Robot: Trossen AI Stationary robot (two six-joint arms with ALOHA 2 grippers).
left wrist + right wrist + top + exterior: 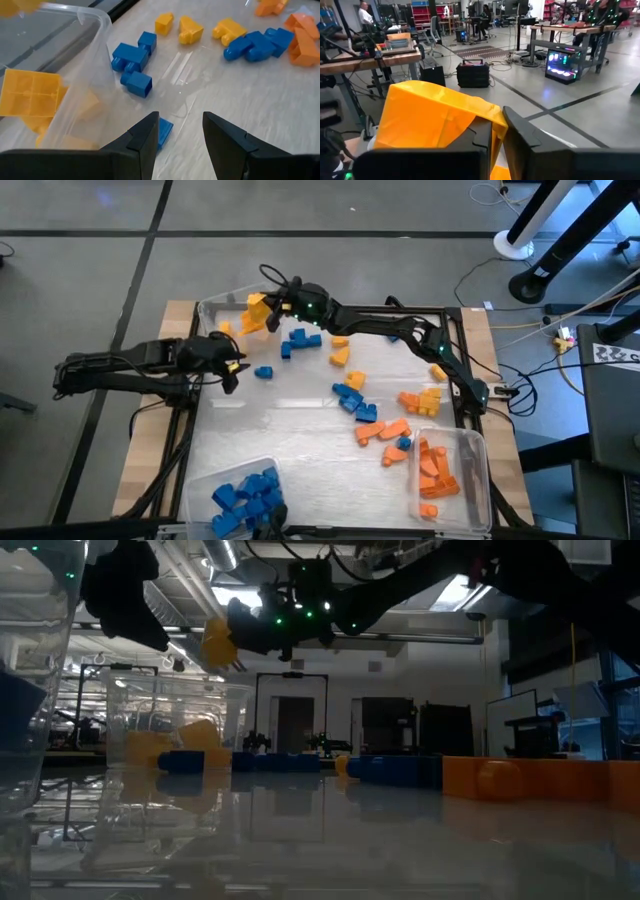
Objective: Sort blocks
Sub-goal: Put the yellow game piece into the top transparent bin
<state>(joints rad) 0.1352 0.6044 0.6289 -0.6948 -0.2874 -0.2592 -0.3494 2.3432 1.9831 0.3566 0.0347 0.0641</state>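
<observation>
The right pincer (272,313), clamped on a yellow block (257,312) above the clear bin (212,308) of yellow blocks, could drop it outside the rim, while the left pincer (232,372) hovers half-open and empty over the counter (290,415).

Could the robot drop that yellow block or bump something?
Maybe. The right gripper pinches the yellow block by one edge above the yellow bin, so the block could slip and miss. The left gripper hovers open beside that bin, over a blue block; the arms might bump.
</observation>
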